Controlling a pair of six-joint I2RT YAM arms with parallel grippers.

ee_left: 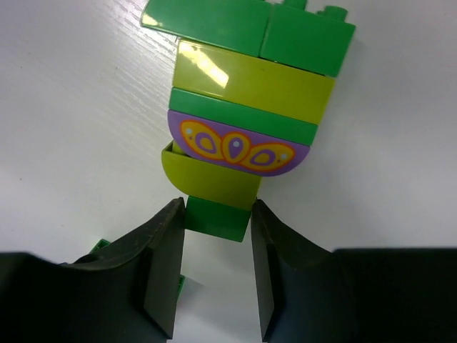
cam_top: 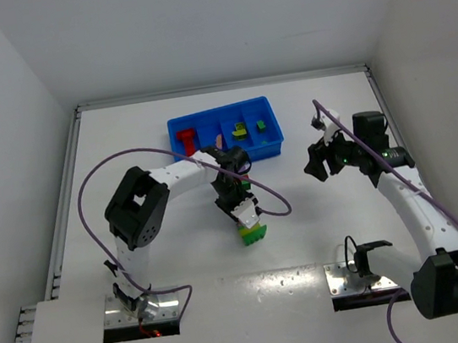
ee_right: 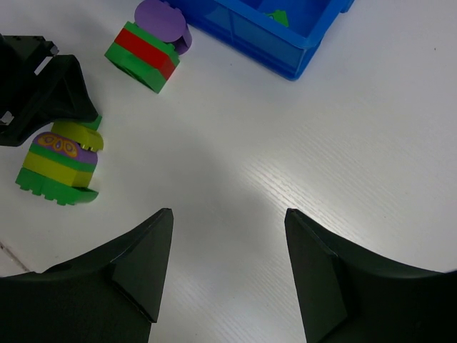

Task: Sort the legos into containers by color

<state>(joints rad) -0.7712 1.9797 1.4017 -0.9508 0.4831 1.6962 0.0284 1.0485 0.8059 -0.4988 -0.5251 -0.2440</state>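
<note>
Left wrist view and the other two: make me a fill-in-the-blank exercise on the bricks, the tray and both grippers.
1. The left gripper is shut on the ___ end brick of the tall stack.
2. The patterned half-round brick in that stack is ___.
3. The right gripper is open and holds ___.
4. In the top view, the red brick lies in the ___ compartment of the tray.

Missing words: green; purple; nothing; leftmost.
</note>
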